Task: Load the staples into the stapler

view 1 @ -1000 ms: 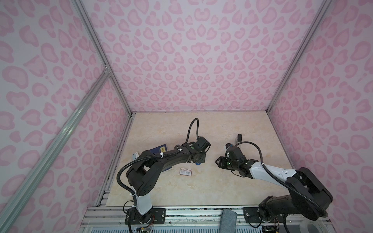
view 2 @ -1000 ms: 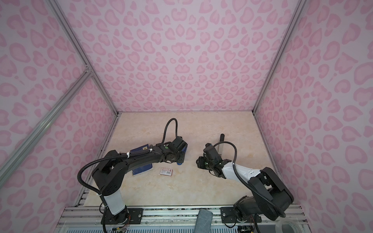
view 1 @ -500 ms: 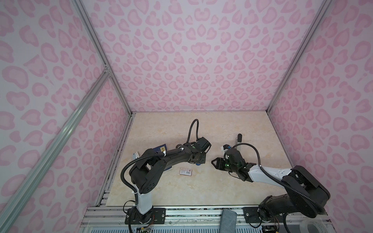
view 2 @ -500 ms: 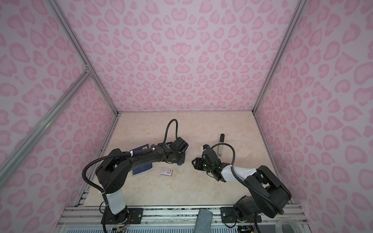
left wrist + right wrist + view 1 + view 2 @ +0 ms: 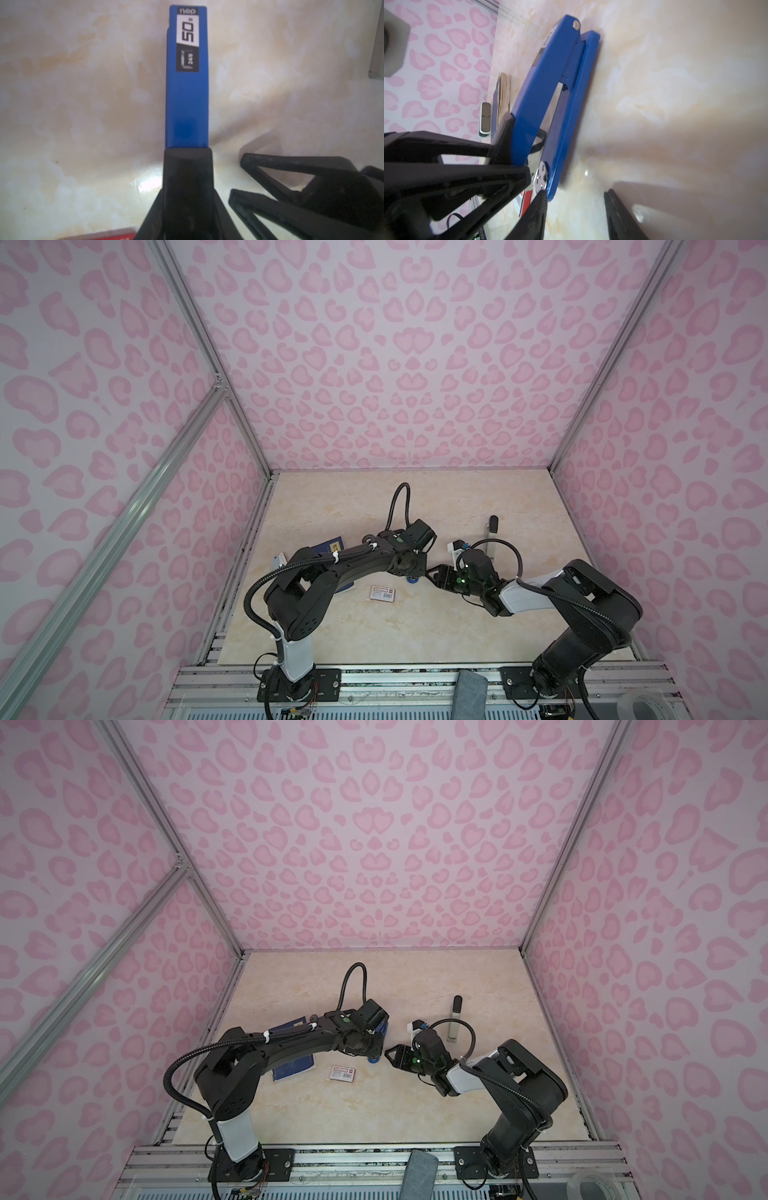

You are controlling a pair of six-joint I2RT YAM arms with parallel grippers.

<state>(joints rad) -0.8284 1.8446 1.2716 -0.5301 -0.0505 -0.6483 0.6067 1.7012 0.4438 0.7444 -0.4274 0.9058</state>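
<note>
The blue stapler (image 5: pixel 550 87) lies on the marble table, with its top arm raised slightly off its base. My left gripper (image 5: pixel 519 145) is shut on the front end of that top arm, and in the left wrist view the stapler (image 5: pixel 187 93) stretches away from its fingertip (image 5: pixel 188 158). My right gripper (image 5: pixel 575 193) stands open right beside the stapler's front end, over bare table. The white, red-labelled staples box (image 5: pixel 382 593) lies just in front of the left gripper (image 5: pixel 411 574). A small pale tray of grey staples (image 5: pixel 485 119) sits by the booklet.
A dark blue booklet (image 5: pixel 293 1071) lies under my left arm. A grey metal bar with a black end (image 5: pixel 490 537) lies behind my right gripper (image 5: pixel 436 574). Pink patterned walls close in the table on three sides.
My right gripper has moved left across the table, up to the stapler's front end. The left arm has stayed in place on the stapler.
</note>
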